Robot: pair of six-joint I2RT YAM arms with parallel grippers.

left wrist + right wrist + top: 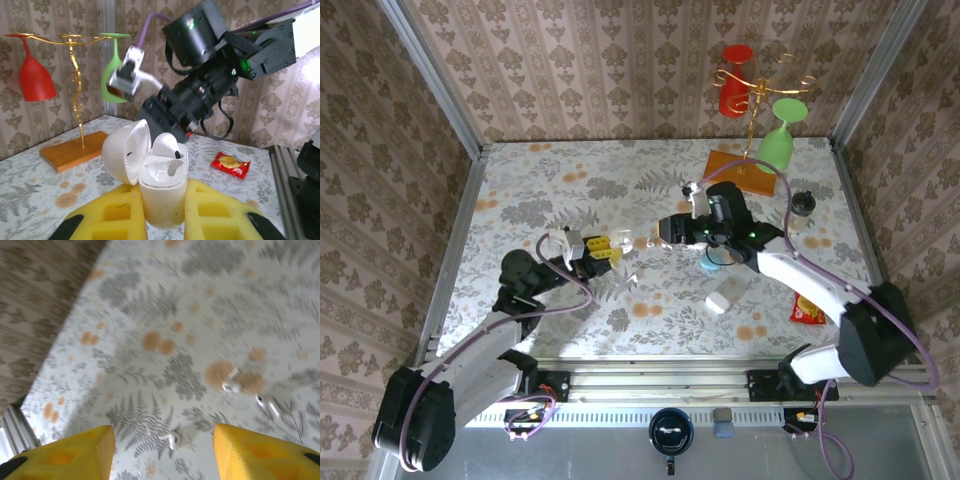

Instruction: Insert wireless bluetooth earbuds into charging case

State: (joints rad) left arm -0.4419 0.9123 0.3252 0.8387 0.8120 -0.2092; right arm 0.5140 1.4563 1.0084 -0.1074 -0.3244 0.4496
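Earbud (167,146) perched in the open charging case (162,192), itself clamped in the left gripper (165,222). Right gripper (162,440) just right of it, jaws apart (nothing held), above loose earbuds (232,386). Hold the case steady; retreat without nudging the lid (125,152).

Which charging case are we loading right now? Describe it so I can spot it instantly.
Start at the left arm, follow it to the left gripper with yellow fingers. Clamped between them is the charging case. Unlike the white case lying shut on the table by the right arm, its lid stands open with one earbud sitting inside.
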